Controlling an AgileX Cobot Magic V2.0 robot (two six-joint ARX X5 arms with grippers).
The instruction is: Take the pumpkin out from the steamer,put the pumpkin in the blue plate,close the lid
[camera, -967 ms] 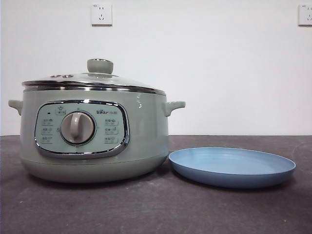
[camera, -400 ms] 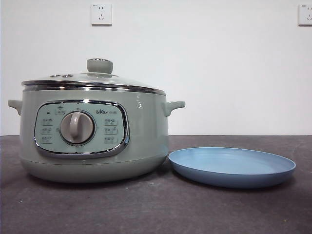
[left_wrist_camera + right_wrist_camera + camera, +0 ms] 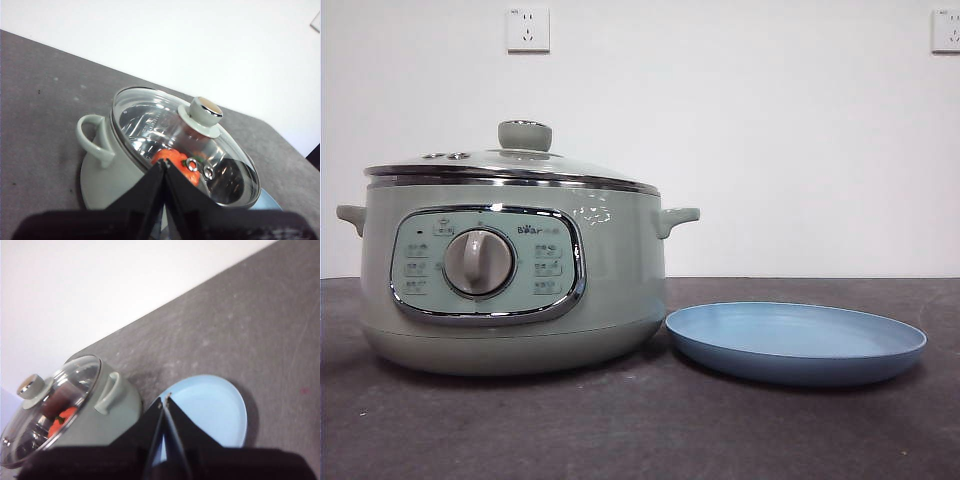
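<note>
Both grippers, left [image 3: 164, 167] and right [image 3: 165, 401], hang with fingers pressed together, holding nothing. We see the pumpkin [image 3: 176, 161] inside the pot [image 3: 510, 270] under its lid [image 3: 510, 160]; next, grip the knob [image 3: 205, 108].

Light is even and bright in all three views, with the white wall [image 3: 770, 150] nearly washed out. Soft, faint shadows lie on the dark table [image 3: 620, 430] under the steamer [image 3: 510, 270] and the blue plate [image 3: 796, 342]. Glare streaks the chrome rim and the glass lid [image 3: 185, 145]. In both wrist views the near black jaws are blurred, and the pictures look slightly soft overall.
</note>
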